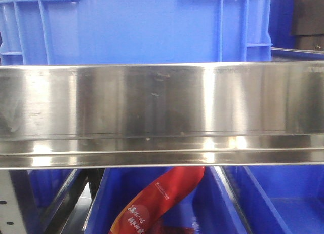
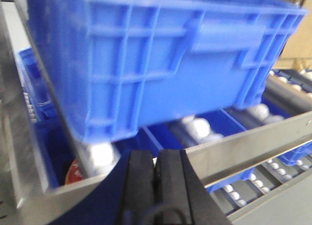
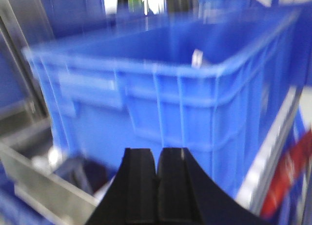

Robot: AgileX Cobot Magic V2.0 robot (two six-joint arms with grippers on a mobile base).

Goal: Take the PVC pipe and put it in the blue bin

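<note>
**Shelf stock: blue bin, two claws**

Blue bin (image 1: 136,26) stands on the upper shelf behind a steel rail (image 1: 162,112). White rounded pieces (image 2: 197,127), possibly PVC pipe but too blurred to confirm, lie in trays (image 2: 226,120) beneath the bin. Red packet (image 1: 162,198) lies below the rail. Left claw (image 2: 156,158) and right claw (image 3: 157,156) have fingers pressed together, holding nothing.
</note>
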